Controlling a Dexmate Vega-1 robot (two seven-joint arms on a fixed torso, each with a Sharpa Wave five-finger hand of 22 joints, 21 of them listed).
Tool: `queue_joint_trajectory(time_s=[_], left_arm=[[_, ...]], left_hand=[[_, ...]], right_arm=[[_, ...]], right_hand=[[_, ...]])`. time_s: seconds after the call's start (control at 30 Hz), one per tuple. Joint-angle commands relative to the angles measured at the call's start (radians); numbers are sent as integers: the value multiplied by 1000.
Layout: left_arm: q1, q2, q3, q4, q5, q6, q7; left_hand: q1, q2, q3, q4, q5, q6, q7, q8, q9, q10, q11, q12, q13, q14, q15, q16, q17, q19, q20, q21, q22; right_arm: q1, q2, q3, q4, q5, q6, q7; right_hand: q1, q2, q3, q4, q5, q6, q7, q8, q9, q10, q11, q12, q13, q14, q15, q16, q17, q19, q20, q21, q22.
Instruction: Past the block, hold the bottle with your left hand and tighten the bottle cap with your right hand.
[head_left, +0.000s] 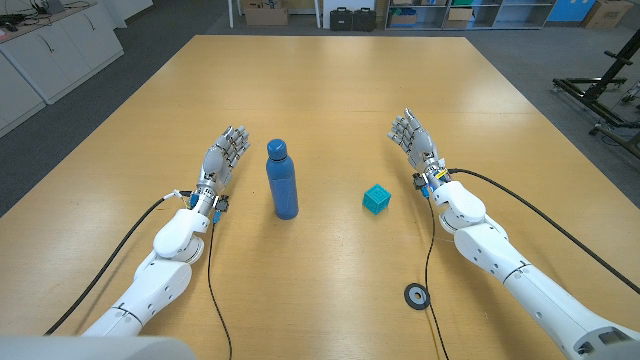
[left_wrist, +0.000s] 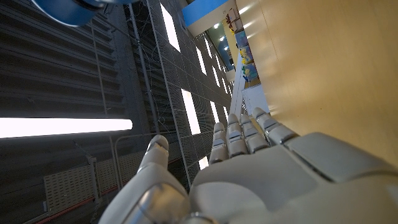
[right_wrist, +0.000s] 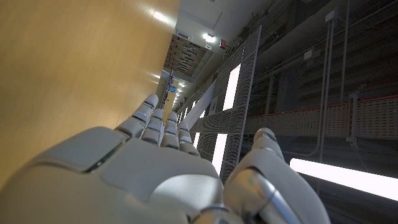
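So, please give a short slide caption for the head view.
Blue metal bottle upright and small teal cube on the wooden table, between open left hand and right hand.

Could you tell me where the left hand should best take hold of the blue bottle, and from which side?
Grip the bottle around its straight body, below the narrower cap, coming in sideways from the left hand's side. It stands upright, so this likely leaves the cap free.

wooden table (head_left: 330, 90), bottle (head_left: 282, 180), block (head_left: 376, 199), ring (head_left: 416, 295)
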Motion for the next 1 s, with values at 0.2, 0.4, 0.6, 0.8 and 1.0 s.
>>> queue_joint_trajectory(time_s=[0.2, 0.4, 0.6, 0.8, 1.0], left_arm=[[54, 8, -13, -27, 7, -43, 3], [90, 17, -25, -53, 28, -69, 17], [109, 24, -32, -64, 41, -81, 26], [119, 29, -31, -65, 47, -94, 20], [129, 30, -25, -59, 52, -113, 12]], left_hand=[[11, 9, 13, -2, 3, 24, -2, 9, 2, 14, 2, 6, 1, 11, -6, 6, 1, 15, -63, 10, 4], [12, 10, 14, -2, 3, 25, -4, 9, 2, 13, 2, 5, 1, 13, -7, 6, 1, 16, -63, 10, 4], [14, 11, 15, -4, 3, 25, -5, 8, 3, 14, -1, 5, 1, 14, -8, 6, 1, 17, -63, 10, 4], [18, 12, 17, -6, 3, 24, -6, 7, 3, 15, 0, 5, 1, 14, -7, 5, 1, 17, -63, 9, 4], [21, 13, 18, -8, 3, 24, -6, 7, 3, 17, -2, 5, 1, 14, -8, 4, 1, 17, -63, 9, 4]], right_arm=[[14, 10, -14, 5, -11, -18, -7], [14, 10, -14, 2, -14, -21, -11], [13, 9, -13, 0, -17, -17, -13], [17, 13, -14, 6, -16, -16, -10], [21, 17, -17, 9, -15, -19, -9]], right_hand=[[11, 8, 2, -7, 8, 8, 32, 5, 1, 11, -1, 3, -1, 5, 4, 3, 2, 5, 9, -7, 3], [11, 8, 2, -7, 8, 10, 32, 5, 1, 12, -1, 3, -1, 6, 1, 3, 2, 6, 10, -8, 3], [12, 9, 2, -8, 8, 11, 31, 5, 1, 12, -2, 3, -1, 7, 3, 3, 2, 6, 10, -8, 3], [13, 11, 2, -8, 8, 12, 31, 5, 1, 13, -3, 3, -2, 8, 4, 4, 2, 6, 10, -10, 3], [14, 11, 2, -9, 7, 12, 31, 5, 1, 13, -3, 3, -2, 8, 2, 3, 2, 7, 9, -11, 3]])
